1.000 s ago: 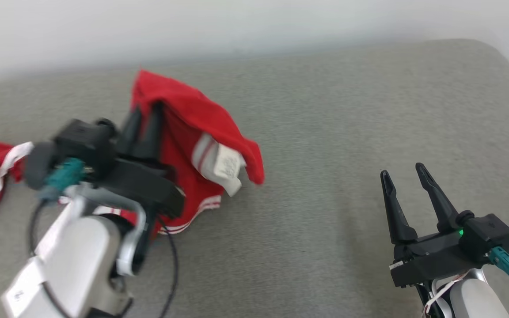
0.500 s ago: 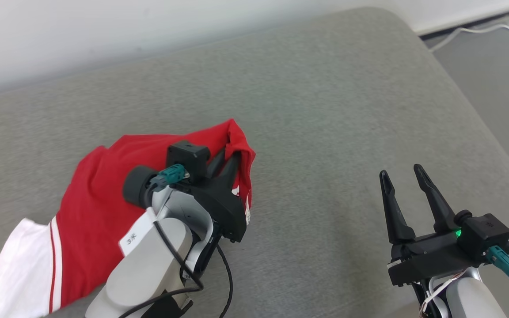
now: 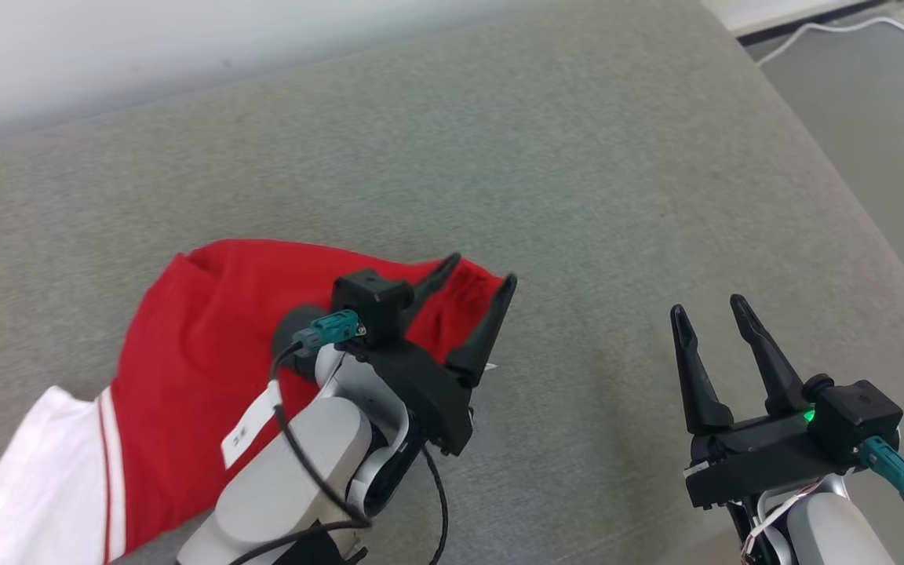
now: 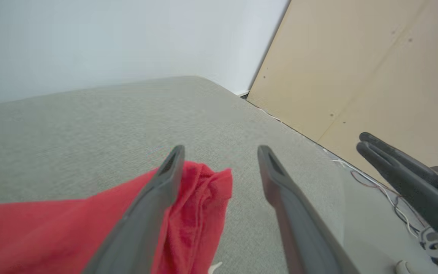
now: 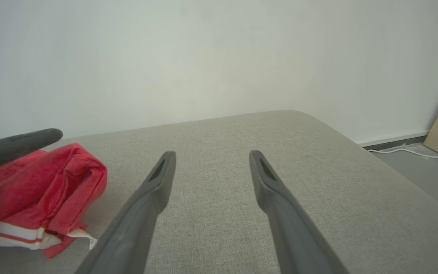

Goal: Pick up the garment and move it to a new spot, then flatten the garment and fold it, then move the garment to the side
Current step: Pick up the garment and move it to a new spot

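Note:
The garment point(image 3: 193, 353) is red with a white striped band at its lower left end, and it lies spread on the grey cushion point(image 3: 546, 180). Over its right tip my left gripper point(image 3: 479, 268) stands open, holding nothing. In the left wrist view the garment's bunched red edge point(image 4: 200, 201) lies below the left gripper point(image 4: 221, 152), against its left finger. My right gripper point(image 3: 707, 308) hovers open and empty at the lower right, away from the cloth. In the right wrist view the right gripper point(image 5: 211, 154) points over bare cushion, and the garment point(image 5: 44, 182) lies at the left.
The cushion's rounded right edge point(image 3: 883, 259) drops to a grey floor with a white cable point(image 3: 829, 31). A pale wall point(image 5: 203, 57) runs behind. A tan board point(image 4: 375, 68) stands to the right in the left wrist view.
My left gripper has opened and let go of the garment's tip, which now rests on the cushion. The head camera shifted between frames. The right gripper has stayed open.

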Robot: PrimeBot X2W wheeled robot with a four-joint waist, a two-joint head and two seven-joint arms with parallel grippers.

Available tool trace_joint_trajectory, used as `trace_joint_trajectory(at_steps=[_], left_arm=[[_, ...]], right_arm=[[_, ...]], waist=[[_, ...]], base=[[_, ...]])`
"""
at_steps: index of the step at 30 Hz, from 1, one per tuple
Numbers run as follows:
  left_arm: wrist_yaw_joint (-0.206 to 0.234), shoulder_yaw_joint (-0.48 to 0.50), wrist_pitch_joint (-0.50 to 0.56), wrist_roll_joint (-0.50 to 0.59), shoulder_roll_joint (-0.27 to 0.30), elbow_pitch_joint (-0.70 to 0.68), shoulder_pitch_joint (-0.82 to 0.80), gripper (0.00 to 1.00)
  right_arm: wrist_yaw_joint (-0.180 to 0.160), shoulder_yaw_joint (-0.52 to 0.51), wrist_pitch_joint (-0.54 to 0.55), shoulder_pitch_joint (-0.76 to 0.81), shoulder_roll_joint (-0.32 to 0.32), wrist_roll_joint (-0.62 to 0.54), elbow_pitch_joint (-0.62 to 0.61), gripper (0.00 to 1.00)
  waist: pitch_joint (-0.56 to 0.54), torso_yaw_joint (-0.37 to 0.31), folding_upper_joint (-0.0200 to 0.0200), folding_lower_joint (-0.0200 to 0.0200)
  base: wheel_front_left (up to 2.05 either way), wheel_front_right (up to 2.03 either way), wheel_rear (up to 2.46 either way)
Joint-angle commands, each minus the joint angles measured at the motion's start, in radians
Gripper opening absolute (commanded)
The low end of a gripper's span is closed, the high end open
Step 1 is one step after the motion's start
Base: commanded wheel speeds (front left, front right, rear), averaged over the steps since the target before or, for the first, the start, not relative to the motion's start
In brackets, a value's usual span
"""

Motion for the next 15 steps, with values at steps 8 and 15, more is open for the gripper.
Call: trace_joint_trajectory(at_steps=[8,15], left_arm=[[0.136,0.103,-0.095,-0.001,0.106,-0.192,0.094,1.0],[0.29,0.272,-0.144,-0.024,0.253,-0.315,0.242,1.0]], right_arm=[[0.0,0.002,-0.007,-0.005,-0.002,-0.023,-0.018,1.0],[0.0,-0.006,0.0,0.012,-0.004,-0.036,-0.037,1.0]], waist=[[-0.075,0.132,-0.0001,-0.0002],[-0.11,0.214,-0.0001,-0.0002]], base=[[0.0,0.0,0.0],[0.0,0.0,0.0]])
